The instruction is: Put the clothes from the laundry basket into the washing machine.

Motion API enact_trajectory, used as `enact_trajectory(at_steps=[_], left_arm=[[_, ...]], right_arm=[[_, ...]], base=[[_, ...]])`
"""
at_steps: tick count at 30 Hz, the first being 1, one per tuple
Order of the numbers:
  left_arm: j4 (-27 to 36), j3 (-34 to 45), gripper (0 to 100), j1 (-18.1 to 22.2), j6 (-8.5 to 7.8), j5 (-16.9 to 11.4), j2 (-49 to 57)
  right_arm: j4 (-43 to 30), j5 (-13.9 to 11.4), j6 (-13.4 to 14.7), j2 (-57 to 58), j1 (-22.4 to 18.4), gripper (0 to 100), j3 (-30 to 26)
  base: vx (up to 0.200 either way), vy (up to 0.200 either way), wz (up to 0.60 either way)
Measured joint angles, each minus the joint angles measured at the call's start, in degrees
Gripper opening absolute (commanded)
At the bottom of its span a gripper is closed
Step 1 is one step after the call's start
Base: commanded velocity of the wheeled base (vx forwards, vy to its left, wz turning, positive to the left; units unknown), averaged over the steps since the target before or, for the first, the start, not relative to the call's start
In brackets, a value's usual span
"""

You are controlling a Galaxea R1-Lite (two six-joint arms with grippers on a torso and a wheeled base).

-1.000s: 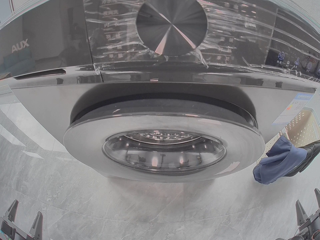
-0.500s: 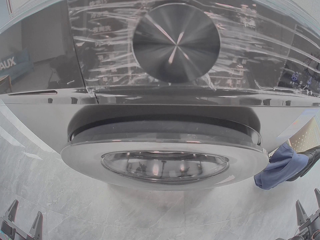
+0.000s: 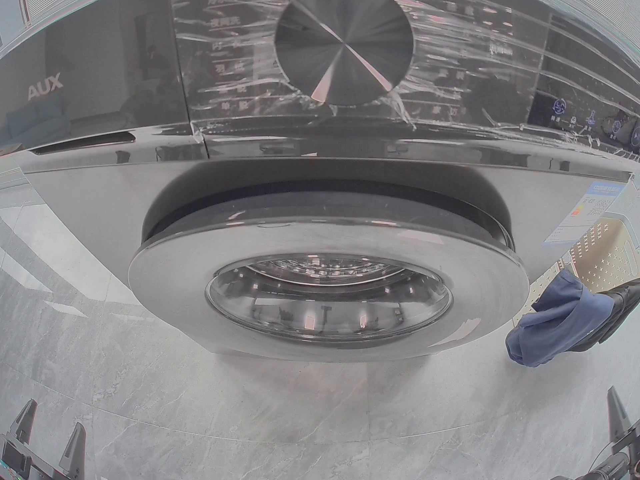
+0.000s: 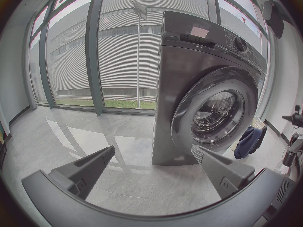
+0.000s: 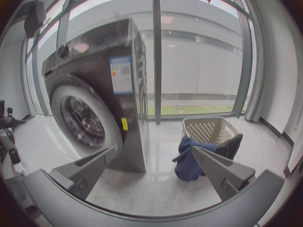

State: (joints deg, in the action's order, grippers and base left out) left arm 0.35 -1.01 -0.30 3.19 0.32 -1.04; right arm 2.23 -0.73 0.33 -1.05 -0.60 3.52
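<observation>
Status: washing machine door shut; clothes drape over laundry basket rim beside it. My left pincer, right pincer both released, empty. Approach stage, I judge; next: open door.

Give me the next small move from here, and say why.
Probably raise the right gripper to the rim of the washing machine door to pull it open. The door looks shut, so no clothes can go in yet. Both it and the left gripper are open and empty, and the blue garment hangs over the laundry basket rim beside the machine.
</observation>
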Motion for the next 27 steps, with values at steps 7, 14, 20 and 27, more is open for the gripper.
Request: enact_trajectory(at_steps=[7, 14, 20, 27], left_arm=[[0.0, 0.0, 100, 0.0, -0.05, 0.0, 0.0], [0.0, 0.0, 100, 0.0, -0.05, 0.0, 0.0], [0.0, 0.0, 100, 0.0, -0.11, 0.0, 0.0], [0.0, 0.0, 100, 0.0, -0.22, 0.0, 0.0]], right_arm=[[1.6, -3.5, 0.7, -7.2, 0.0, 100, 6.9], [8.7, -7.9, 0.0, -24.4, 1.0, 100, 9.4], [15.8, -9.3, -1.2, -39.7, 6.6, 100, 11.3], [22.4, -10.3, -1.8, -55.0, 17.3, 100, 14.7]], base=[[0.0, 0.0, 0.0], [0.0, 0.0, 0.0], [0.0, 0.0, 0.0], [0.0, 0.0, 0.0]])
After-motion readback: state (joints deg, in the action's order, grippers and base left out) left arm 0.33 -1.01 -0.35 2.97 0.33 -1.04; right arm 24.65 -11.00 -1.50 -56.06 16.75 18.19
